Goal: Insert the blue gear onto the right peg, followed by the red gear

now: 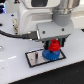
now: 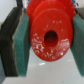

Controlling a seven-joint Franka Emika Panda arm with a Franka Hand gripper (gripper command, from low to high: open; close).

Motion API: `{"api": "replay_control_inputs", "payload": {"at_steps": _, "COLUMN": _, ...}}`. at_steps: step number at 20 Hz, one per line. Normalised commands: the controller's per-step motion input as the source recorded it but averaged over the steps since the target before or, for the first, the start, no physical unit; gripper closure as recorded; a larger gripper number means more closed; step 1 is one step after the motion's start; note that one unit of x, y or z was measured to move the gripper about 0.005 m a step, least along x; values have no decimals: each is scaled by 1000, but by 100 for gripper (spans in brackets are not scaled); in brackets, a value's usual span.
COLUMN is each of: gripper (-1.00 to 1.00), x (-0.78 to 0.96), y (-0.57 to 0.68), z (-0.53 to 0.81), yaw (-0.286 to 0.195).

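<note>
The arm's gripper (image 1: 52,42) hangs over a black-framed grey plate (image 1: 34,57) on the white surface (image 1: 15,70), its 2 fingers (image 2: 22,37) clenched on the red gear (image 1: 53,46). In the wrist view the red gear (image 2: 50,32) sits squarely between the 2 green pads, its centre hole open and facing the camera, so its axis runs along the line of the fingers, straight down. Directly beneath it lies the blue gear (image 1: 50,54), already seated flat on the plate toward the exterior view's right end; the right peg itself is hidden by the 2 gears and cannot be made out. The red gear appears just above or touching the blue one; which, the pictures do not settle. The coming move likely turns on the hole staying in line with the hidden peg below. Count: 1 red gear, 1 blue gear, 1 plate, 1 arm.
</note>
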Motion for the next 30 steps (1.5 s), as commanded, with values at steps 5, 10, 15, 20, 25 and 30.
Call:
{"api": "replay_control_inputs", "payload": {"at_steps": 5, "gripper": 100, "x": 99, "y": -66, "z": -117, "yaw": 0}}
{"api": "replay_control_inputs", "payload": {"at_steps": 10, "gripper": 100, "x": 138, "y": -97, "z": -68, "yaw": 0}}
{"api": "replay_control_inputs", "payload": {"at_steps": 15, "gripper": 100, "x": 279, "y": -23, "z": 349, "yaw": 0}}
{"api": "replay_control_inputs", "payload": {"at_steps": 20, "gripper": 100, "x": 167, "y": -69, "z": -112, "yaw": 0}}
{"api": "replay_control_inputs", "payload": {"at_steps": 25, "gripper": 100, "x": 167, "y": -11, "z": 0, "yaw": 0}}
{"api": "replay_control_inputs", "payload": {"at_steps": 30, "gripper": 100, "x": 204, "y": 5, "z": -160, "yaw": 0}}
